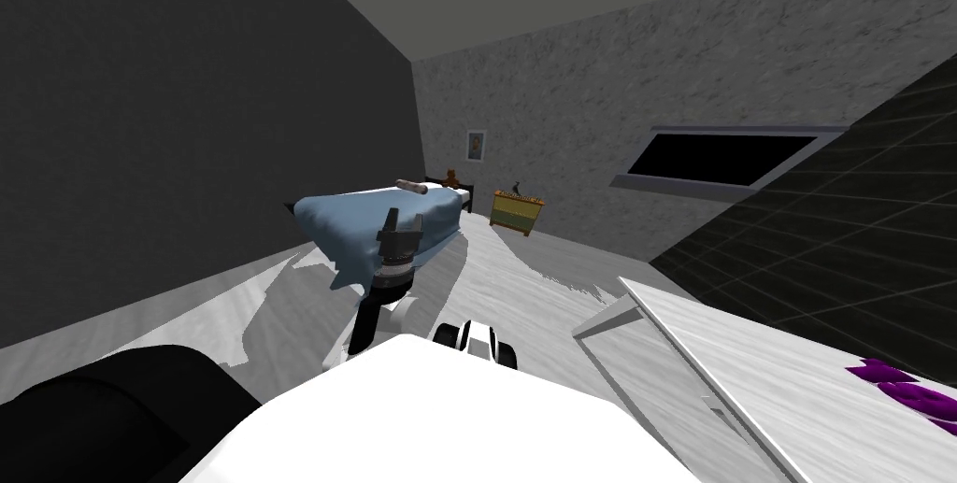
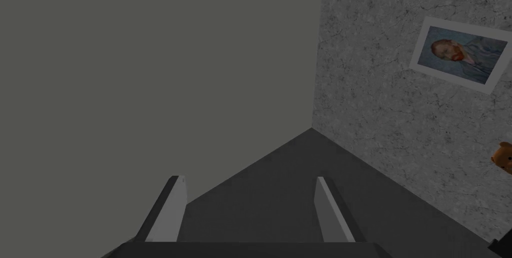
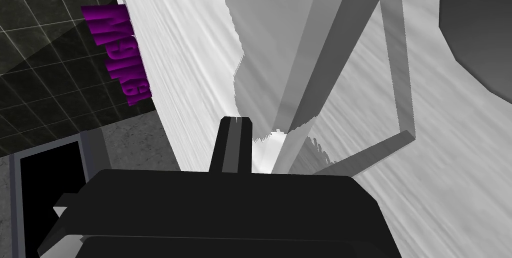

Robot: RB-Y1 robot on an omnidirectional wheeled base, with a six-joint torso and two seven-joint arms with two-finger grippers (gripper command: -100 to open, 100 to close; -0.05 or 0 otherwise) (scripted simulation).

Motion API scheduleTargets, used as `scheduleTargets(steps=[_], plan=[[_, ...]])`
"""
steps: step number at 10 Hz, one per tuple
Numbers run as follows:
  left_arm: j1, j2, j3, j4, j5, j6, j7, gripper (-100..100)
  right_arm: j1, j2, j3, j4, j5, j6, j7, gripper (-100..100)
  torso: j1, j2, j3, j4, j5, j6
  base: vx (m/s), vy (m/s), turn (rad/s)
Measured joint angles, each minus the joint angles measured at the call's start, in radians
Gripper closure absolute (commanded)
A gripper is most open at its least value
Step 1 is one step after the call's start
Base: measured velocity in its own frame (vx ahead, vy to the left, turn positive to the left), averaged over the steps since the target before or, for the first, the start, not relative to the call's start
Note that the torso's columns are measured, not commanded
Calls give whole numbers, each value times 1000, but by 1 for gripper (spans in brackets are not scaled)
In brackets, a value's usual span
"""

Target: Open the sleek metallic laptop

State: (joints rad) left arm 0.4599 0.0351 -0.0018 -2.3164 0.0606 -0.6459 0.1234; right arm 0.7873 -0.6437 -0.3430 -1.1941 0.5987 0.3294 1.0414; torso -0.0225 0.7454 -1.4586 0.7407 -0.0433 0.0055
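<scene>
Left claw (image 2: pixel 248 179) wide; yellow box (image 1: pixel 519 211) (dark object (image 1: pixel 516 189) atop) near bed (image 1: pixel 346 211)

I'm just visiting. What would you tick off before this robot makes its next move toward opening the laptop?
1. Where the laptop sits, and its lid state: cannot tell.
2. Left claw open and empty: ok.
3. Right claw beside the white desk: ok.
4. Right claw aimed at the laptop: cannot tell.
5. Purple thing on the desk, apart from that claw: ok.
</scene>
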Motion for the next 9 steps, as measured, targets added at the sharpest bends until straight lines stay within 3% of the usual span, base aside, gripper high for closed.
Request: scheduleTargets(steps=[1,2,5,9], plan=[[0,0,0,0,0,0,0,0,-24,1,2,32,15,-9,-1,-100,-4,-1,0,0,-3,0,49,65,-31],[0,0,0,0,0,0,0,0,-16,-16,-20,45,18,-35,-6,-100,-6,-4,-5,-2,12,0,61,67,-43],[0,0,0,0,0,0,0,0,56,-70,-45,-7,-39,-36,0,-100,7,-5,-11,-2,25,-2,65,37,-47],[0,0,0,0,0,0,0,0,149,-148,-83,-41,-116,-66,3,-100,18,-5,-12,-2,31,-3,56,62,-59]])
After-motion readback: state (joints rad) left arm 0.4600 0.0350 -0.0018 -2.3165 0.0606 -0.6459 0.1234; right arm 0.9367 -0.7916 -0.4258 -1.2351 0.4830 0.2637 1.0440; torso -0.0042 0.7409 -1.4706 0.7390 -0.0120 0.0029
